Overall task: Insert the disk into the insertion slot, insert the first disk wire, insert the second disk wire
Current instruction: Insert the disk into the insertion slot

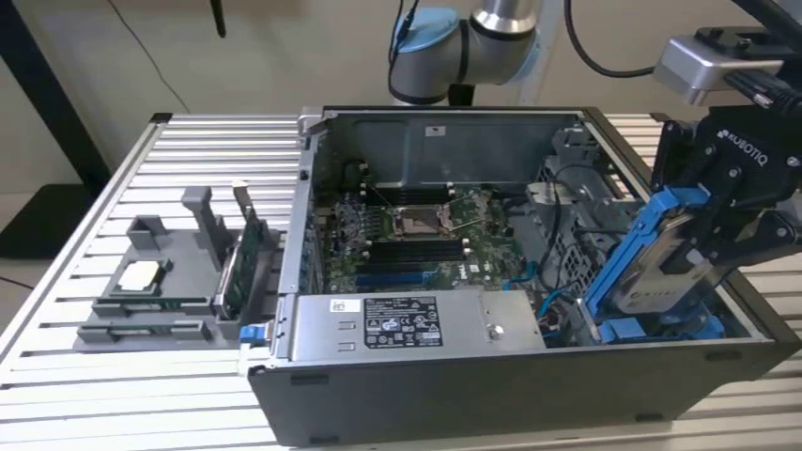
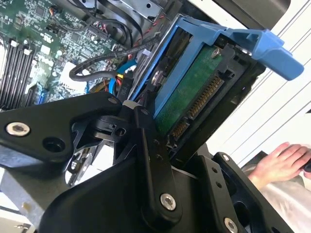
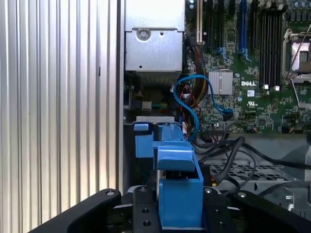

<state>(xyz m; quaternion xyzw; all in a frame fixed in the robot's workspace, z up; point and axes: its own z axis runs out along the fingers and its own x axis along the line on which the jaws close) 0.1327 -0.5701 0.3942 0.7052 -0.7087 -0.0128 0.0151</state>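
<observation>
Blue plastic frames the disk (image 1: pixel 662 258) in the exterior view, where we see it tilted steeply over the end of the open computer case (image 1: pixel 501 385) at the exterior view's right; the black gripper (image 1: pixel 698 237) has it by its upper part, the fingers clamped against its two faces; the disk's lower end reaches down to the insertion slot (image 1: pixel 677 329), the blue-railed bay of the drive cage, though we cannot tell whether it has entered the rails; the case lies on a slatted metal tabletop (image 1: pixel 75 395), with the motherboard (image 1: pixel 420 230) open to view and a silver power supply (image 1: pixel 408 324) along the near wall; just beside the case, at the exterior view's left, a grey fixture (image 1: pixel 163 282) holds a green circuit card (image 1: pixel 240 258) on edge. In the second wrist view we look along the black fingers (image 2: pixel 151 160) to the disk (image 2: pixel 189 97), whose green underside and row of connector pins face us, with a blue handle (image 2: pixel 262 46) jutting past its end; dark cables (image 2: pixel 97 68) loop over the motherboard beyond, and a person's hand (image 2: pixel 282 162) lies apart from the disk. In the first wrist view the disk's blue frame (image 3: pixel 179 184) stands between the fingers (image 3: pixel 143 213), near a blue tab (image 3: pixel 142 141) on the cage edge; a blue cable (image 3: pixel 192 104) curls between the power supply and the motherboard.
</observation>
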